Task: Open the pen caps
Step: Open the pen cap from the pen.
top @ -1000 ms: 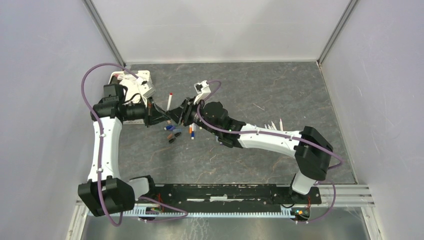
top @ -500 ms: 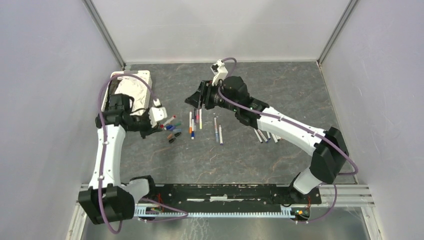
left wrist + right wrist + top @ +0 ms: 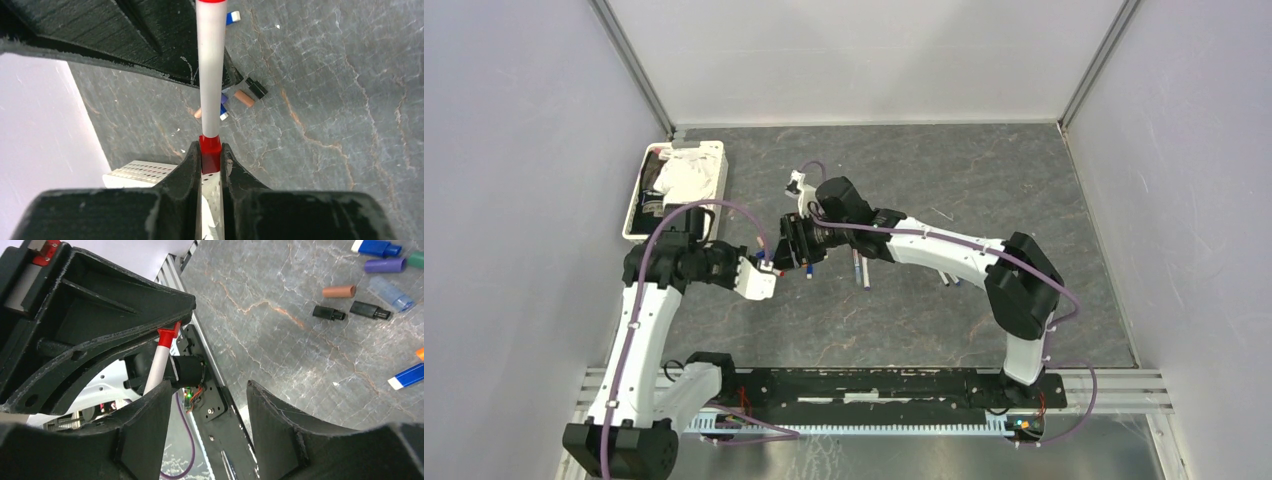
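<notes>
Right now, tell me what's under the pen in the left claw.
A black cap, tan cap and blue cap on the table. The pen hides part of the blue.

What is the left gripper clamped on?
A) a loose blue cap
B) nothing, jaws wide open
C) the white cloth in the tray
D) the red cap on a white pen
D: in the left wrist view the left gripper is shut on the red cap at the end of the white pen, with a finger tight against each side of it.
</notes>
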`<act>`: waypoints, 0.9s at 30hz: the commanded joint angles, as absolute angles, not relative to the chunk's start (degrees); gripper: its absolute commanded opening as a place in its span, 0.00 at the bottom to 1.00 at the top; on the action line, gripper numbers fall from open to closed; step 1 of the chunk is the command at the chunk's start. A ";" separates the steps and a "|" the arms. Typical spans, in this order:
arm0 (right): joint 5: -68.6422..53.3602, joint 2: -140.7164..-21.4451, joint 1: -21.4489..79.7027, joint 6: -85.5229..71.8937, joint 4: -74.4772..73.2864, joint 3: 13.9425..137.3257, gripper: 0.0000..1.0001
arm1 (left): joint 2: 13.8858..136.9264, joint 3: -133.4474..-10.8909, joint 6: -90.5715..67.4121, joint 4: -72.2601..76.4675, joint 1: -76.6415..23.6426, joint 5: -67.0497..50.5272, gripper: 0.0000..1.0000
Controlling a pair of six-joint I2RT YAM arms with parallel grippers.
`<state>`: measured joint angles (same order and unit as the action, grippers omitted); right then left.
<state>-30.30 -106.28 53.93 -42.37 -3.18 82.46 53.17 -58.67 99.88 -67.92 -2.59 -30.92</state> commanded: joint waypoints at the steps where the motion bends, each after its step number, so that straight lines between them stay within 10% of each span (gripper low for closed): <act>1: -35.91 -105.89 54.82 -43.74 -0.56 85.29 0.63 | 52.31 -57.52 105.69 -66.59 -4.45 -27.15 0.02; 27: -38.57 -110.65 56.91 -40.61 -4.88 89.89 0.54 | 51.24 -56.37 108.66 -64.23 -7.74 -24.21 0.02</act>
